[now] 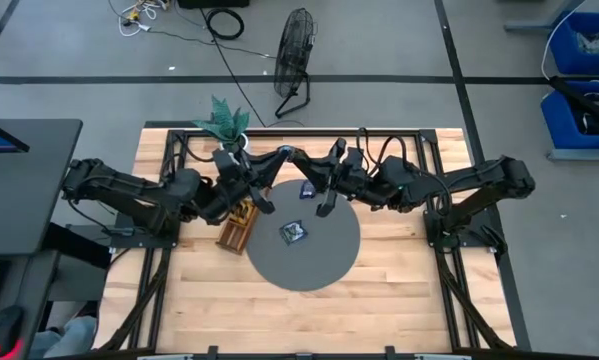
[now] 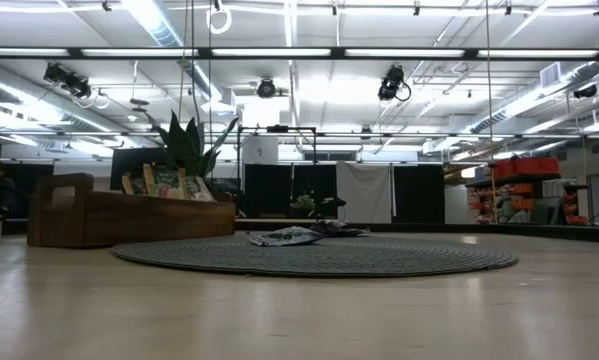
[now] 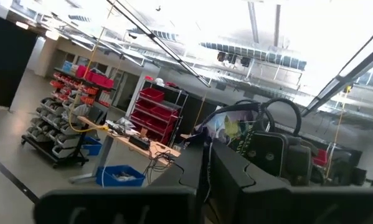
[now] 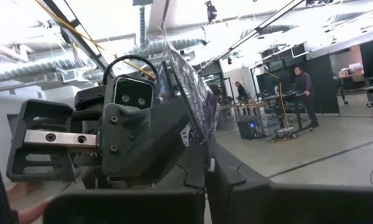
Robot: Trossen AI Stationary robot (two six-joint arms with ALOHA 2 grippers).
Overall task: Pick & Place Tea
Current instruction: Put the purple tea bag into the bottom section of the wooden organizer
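Both arms meet above the round grey mat (image 1: 309,262), the right claw (image 4: 205,163) clamped on a dark tea sachet (image 4: 192,93) held aloft, the left claw (image 1: 267,203) closed nearly together, while other sachets (image 1: 294,233) lie on the mat beside the wooden tray (image 1: 237,226).

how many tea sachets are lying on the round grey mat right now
2: a dark sachet near the mat's middle, and a dark blue sachet near its far edge below the raised hands. More may be hidden under the arms.
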